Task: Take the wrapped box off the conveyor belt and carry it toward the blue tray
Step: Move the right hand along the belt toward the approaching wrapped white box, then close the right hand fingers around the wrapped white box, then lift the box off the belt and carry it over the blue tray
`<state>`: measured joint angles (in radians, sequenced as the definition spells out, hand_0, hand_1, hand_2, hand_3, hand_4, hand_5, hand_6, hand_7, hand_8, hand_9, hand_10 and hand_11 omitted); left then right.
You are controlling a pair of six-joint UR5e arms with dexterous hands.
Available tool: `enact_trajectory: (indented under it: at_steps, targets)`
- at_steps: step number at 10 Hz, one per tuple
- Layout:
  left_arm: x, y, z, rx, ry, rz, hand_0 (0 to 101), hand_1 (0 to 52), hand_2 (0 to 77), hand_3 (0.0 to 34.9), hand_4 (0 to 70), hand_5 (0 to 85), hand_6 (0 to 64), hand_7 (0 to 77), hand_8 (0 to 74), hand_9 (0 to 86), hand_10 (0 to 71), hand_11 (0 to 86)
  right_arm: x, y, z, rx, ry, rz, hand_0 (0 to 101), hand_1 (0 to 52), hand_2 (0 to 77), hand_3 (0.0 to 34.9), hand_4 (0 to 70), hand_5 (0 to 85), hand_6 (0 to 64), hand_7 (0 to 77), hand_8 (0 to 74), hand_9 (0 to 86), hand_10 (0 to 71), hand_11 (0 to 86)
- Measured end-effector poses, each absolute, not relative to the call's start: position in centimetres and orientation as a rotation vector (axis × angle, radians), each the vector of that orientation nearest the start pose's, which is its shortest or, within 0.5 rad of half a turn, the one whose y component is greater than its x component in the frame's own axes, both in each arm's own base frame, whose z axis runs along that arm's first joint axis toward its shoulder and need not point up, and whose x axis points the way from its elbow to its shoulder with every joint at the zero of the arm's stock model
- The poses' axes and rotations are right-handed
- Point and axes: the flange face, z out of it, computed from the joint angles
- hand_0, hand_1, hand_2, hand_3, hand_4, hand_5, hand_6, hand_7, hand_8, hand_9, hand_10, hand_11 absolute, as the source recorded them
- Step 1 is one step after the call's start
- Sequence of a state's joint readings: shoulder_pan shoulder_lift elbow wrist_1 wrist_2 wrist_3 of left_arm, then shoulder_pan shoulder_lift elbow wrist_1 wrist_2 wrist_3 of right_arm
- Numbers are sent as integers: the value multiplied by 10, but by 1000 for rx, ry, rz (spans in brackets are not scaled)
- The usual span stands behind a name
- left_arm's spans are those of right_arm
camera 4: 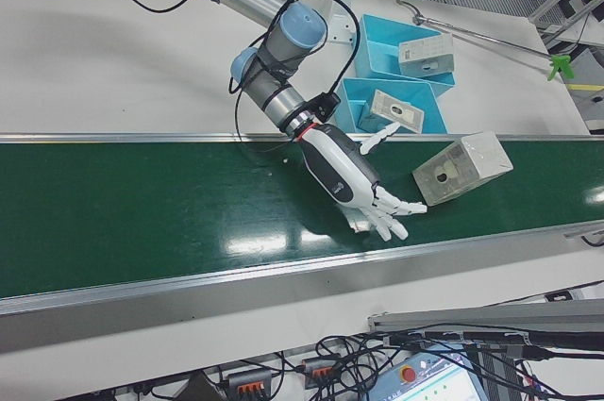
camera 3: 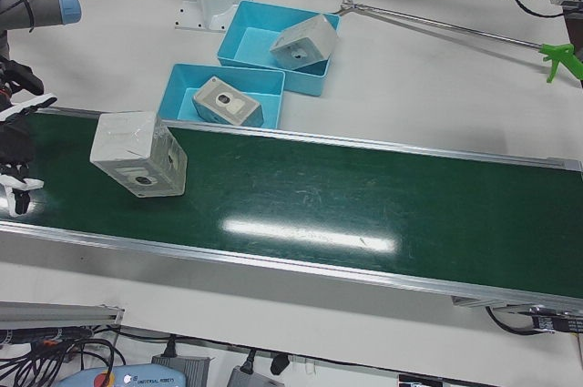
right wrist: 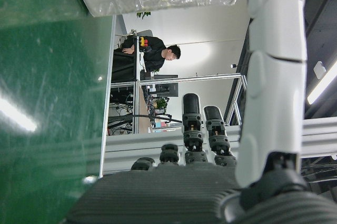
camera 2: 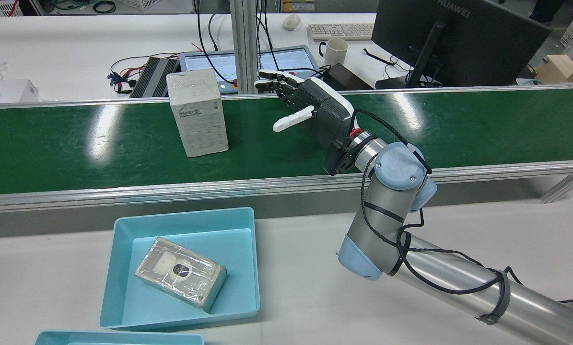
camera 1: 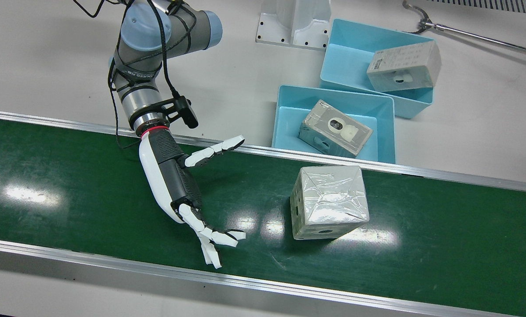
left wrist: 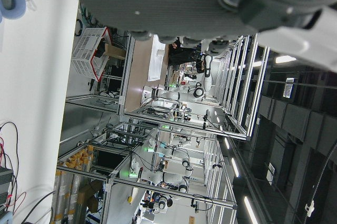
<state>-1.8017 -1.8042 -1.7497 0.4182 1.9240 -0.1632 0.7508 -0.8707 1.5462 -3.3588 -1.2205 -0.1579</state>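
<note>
Green conveyor belt carries one wrapped box near my spread, empty right hand; two blue trays each hold one box.

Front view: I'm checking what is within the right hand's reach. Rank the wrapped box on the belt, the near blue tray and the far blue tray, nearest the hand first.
From the right hand:
1. Wrapped box, on the belt, beside the open fingers.
2. Near blue tray, just past the belt's rail.
3. Far blue tray, behind the near one.
</note>
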Motion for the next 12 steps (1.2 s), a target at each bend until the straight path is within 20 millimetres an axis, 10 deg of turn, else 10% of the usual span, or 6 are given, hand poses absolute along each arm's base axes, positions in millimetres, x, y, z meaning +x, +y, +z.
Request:
enact_trajectory:
  at_steps: [8,12]
  targets:
    - [-222,-513,519,-321,2214,-2249,0,0,11,0,0,5,5,5,5,5,5,5,-443,-597,268,640,2800,-1788,480,120,55,0,104,131,82,196,22,27,5,11]
    - [-222,-513,519,-321,2214,-2249,0,0,11,0,0,11,5,5,5,5,5,5,-451,-593,258,622,2800,-1772,478,125,55,92,82,136,65,202,55,27,5,11]
